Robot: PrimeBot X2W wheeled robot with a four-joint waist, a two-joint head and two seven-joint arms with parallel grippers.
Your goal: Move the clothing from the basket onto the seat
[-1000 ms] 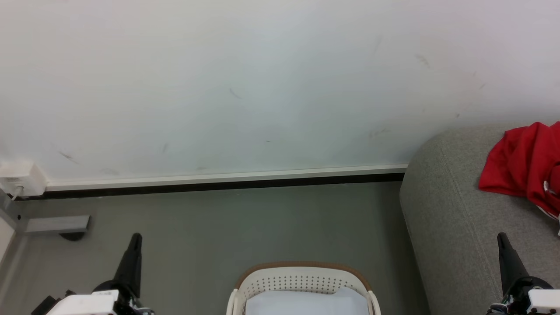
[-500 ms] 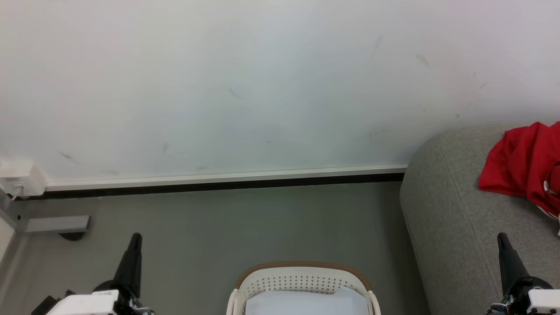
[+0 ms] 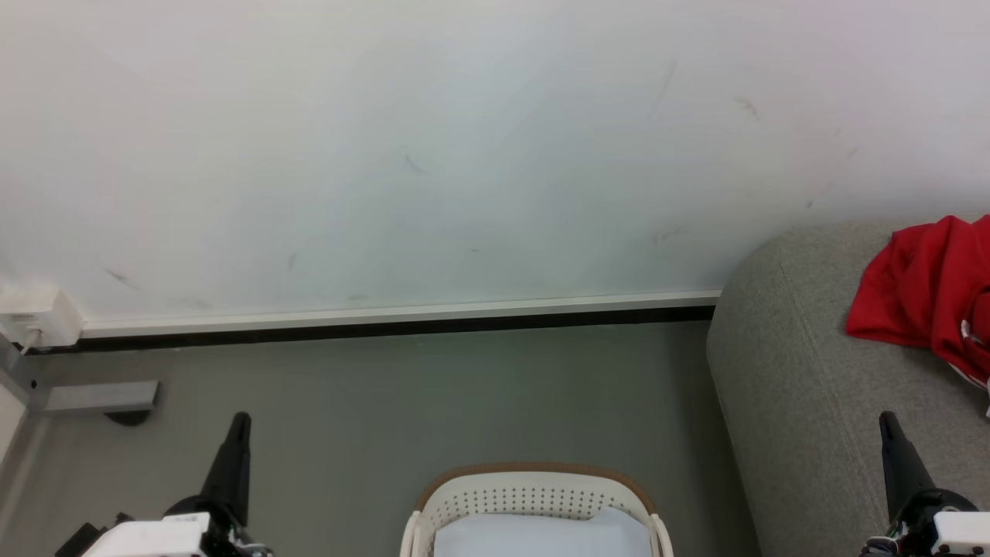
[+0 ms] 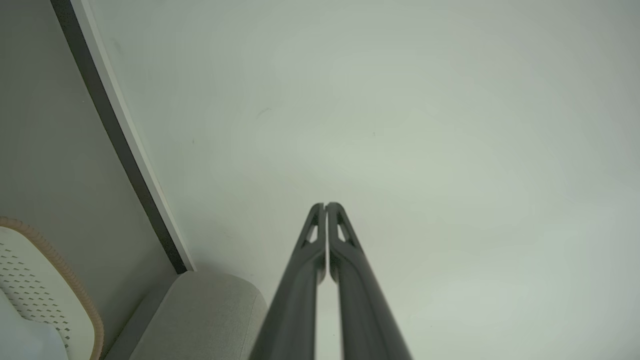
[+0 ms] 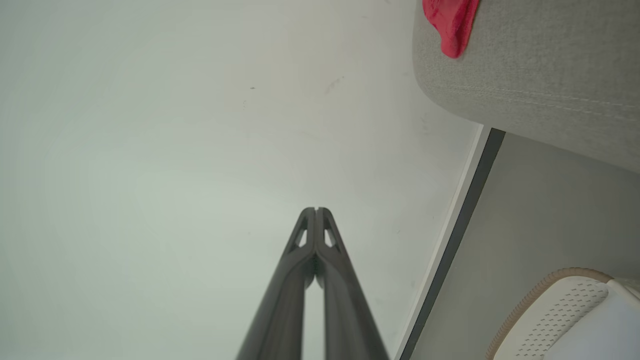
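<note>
We see a plain indoor room furnished like a corner of a home. A grey upholstered seat (image 3: pixel 789 387) with stitched seams stands against a bare white wall (image 3: pixel 464 155) that carries scuff marks. Red clothing (image 3: pixel 920 286) lies on the seat, and a white perforated laundry basket (image 3: pixel 534 483) with a brown braided rim stands on the smooth grey floor (image 3: pixel 433 402). A white and black skirting strip (image 3: pixel 387 316) runs along the wall's foot, and a small white box (image 3: pixel 35 317) with a cable is fixed low on the wall. We cannot tell whether anyone lives here.
</note>
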